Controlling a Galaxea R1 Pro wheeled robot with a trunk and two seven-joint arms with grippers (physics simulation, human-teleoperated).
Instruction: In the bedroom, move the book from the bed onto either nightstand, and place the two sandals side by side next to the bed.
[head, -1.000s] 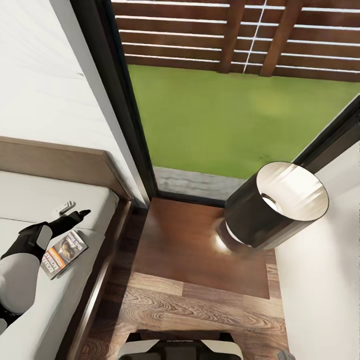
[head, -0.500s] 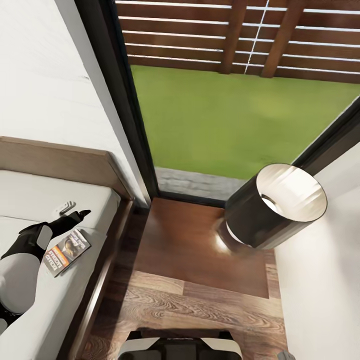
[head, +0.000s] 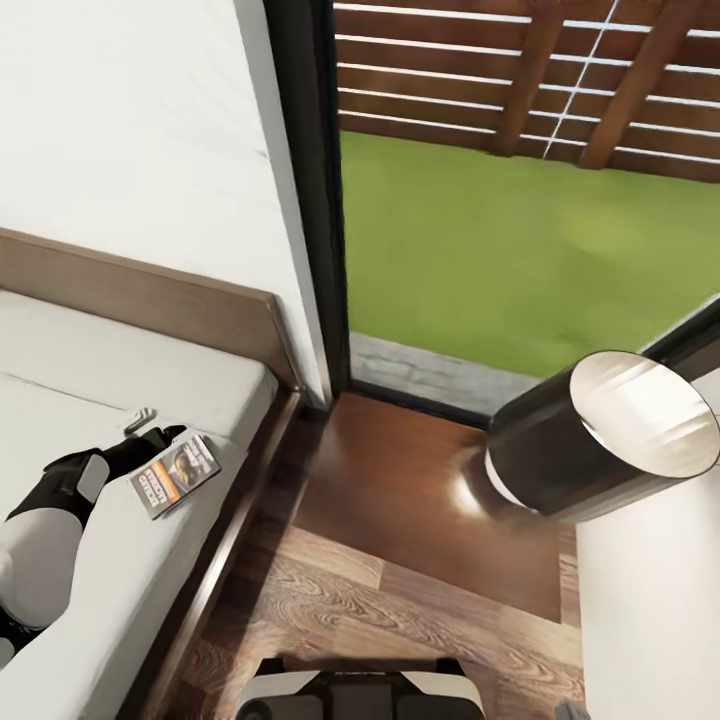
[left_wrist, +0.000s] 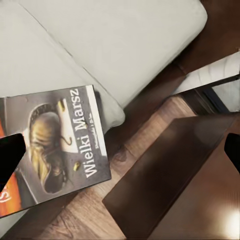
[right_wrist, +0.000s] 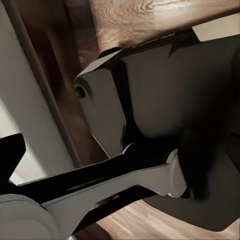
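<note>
I was on the book step: my left tool (head: 165, 440) sat at the one book (head: 176, 473), low left of frame on the bed (head: 120, 380); clamped or apart, I couldn't tell. Next I judged a carry rightward onto the one nightstand (head: 400, 500), clear of its lamp (head: 590, 440).

A home bedroom: a low bed (head: 120, 400) with a wooden headboard and pale mattress fills the frame's left. At centre stands a dark nightstand (head: 420, 500) carrying a drum-shade lamp (head: 590, 440), on wood-plank floor. A tall window (head: 500, 200) at upper right shows grass and slatted fence.
</note>
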